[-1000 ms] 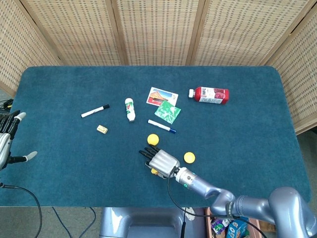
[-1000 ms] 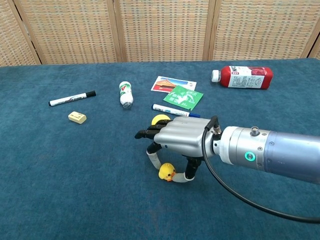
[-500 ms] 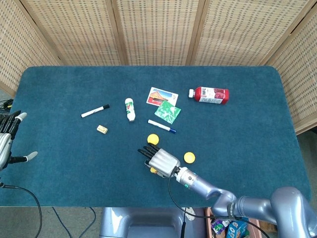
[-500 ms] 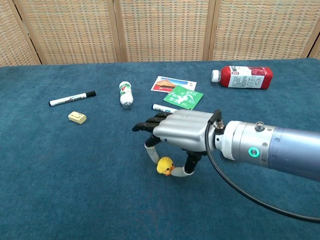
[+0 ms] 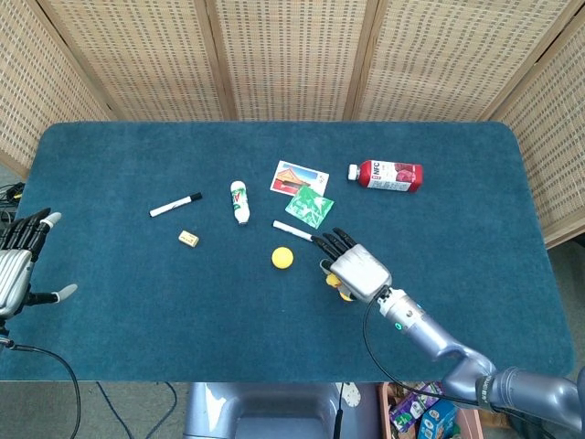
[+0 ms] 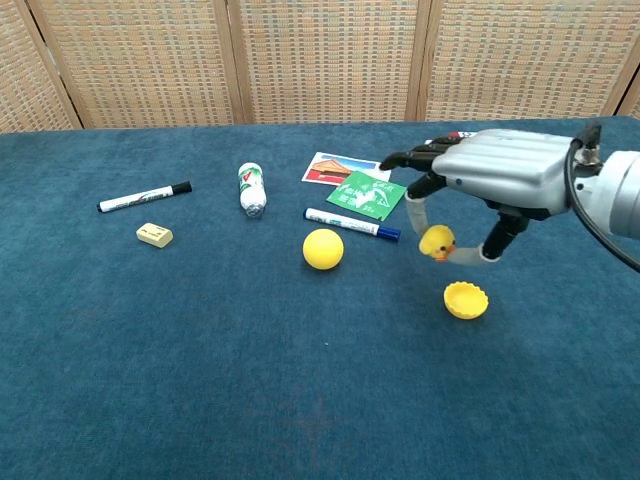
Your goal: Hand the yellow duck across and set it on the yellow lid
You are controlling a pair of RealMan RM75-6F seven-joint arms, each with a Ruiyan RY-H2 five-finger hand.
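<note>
We see the right hand (image 6: 500, 175) well over to the right of where it hovered a second ago, no longer low over the near middle of the tabletop (image 6: 200, 380). It has carried the yellow duck (image 6: 437, 243) along. The fingers (image 6: 492, 245) are clamped on the duck, thumb on one side and a finger on the other, and the duck hangs clear of the cloth. In the head view the right hand (image 5: 358, 271) covers most of the duck (image 5: 334, 279).

The yellow lid (image 6: 466, 299) sits open side up on the tabletop, below the duck and slightly to its right; the duck does not touch it. The yellow ball (image 6: 323, 248), hidden behind the hand before, now shows in full, just beside the blue-capped marker (image 6: 351, 223).

The left hand (image 5: 20, 265) rests at the far left edge in the head view, empty, fingers spread, much as earlier.

The red bottle (image 5: 388, 175), green packet (image 5: 309, 207), picture card (image 5: 298, 176), small white bottle (image 6: 251, 189), black-capped marker (image 6: 144, 197) and eraser (image 6: 154, 235) lie where they did.
</note>
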